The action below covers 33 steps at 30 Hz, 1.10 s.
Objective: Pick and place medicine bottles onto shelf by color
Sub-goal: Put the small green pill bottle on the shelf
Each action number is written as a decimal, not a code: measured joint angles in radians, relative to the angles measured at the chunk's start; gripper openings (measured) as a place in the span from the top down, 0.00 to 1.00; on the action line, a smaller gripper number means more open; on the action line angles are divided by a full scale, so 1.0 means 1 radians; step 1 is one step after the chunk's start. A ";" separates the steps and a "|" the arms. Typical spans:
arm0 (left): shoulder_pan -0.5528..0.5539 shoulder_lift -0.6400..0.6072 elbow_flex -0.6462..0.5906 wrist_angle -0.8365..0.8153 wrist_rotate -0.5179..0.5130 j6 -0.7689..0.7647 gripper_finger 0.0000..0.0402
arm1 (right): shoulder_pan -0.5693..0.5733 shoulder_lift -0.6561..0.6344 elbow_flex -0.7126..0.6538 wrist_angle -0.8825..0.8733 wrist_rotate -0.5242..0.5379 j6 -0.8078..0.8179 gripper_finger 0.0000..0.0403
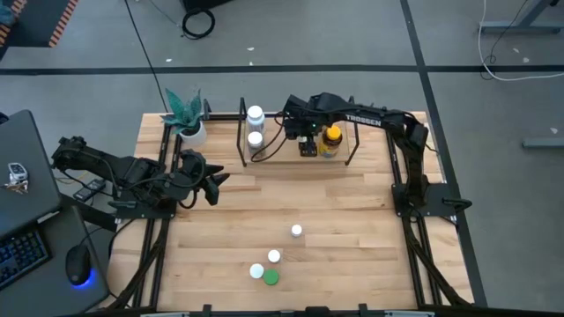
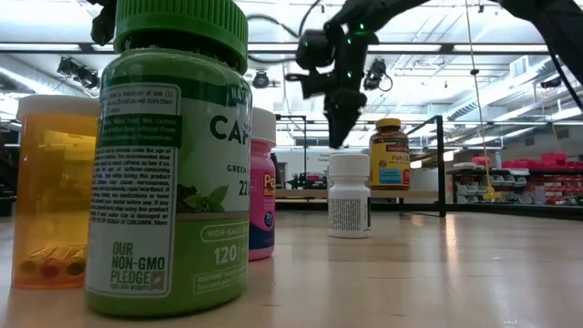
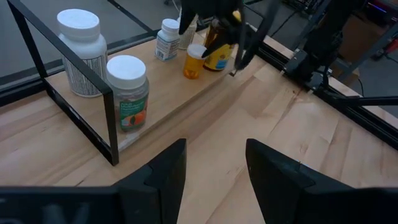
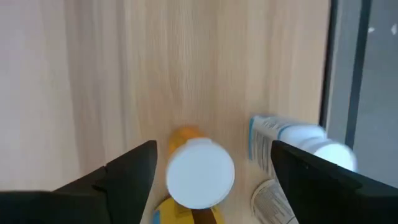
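Right now the right gripper [image 1: 307, 146] hangs over the shelf [image 1: 273, 157], fingers spread wide with nothing between them; directly beneath stands a small orange bottle [image 4: 198, 172] with a white cap (free of both fingers), just beside the dark amber bottle [image 1: 331, 140] with its yellow cap. Two white-capped bottles [image 1: 256, 114] stand at the shelf's opposite end. Well away from the shelf, three white-capped bottles [image 1: 296, 231] and a green-capped bottle [image 1: 270, 277] wait on the table [image 1: 352, 229]. Beside the shelf's plant-side end rests the left gripper [image 1: 214, 185], fingers parted and empty.

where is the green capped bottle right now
In the high view the green-capped bottle stands on the table's near edge, touching a white-capped bottle, far from the shelf.
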<state>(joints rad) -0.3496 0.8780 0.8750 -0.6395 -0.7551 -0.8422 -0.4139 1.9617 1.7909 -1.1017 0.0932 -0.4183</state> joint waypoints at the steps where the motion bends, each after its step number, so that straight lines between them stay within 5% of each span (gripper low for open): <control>1: 0.000 0.000 0.000 0.000 0.000 0.000 0.57 | 0.008 0.000 0.018 -0.007 -0.007 0.016 0.20; 10: 0.000 0.000 0.000 0.000 0.000 0.000 0.57 | 0.160 -0.002 0.060 0.011 -0.290 0.182 0.22; 33: -0.002 0.000 0.000 0.000 0.043 -0.008 0.57 | 0.640 0.000 -0.009 0.173 -0.292 0.240 0.29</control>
<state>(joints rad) -0.3511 0.8780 0.8753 -0.6395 -0.7120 -0.8498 0.2265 1.9614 1.7821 -0.9288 -0.1991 -0.1783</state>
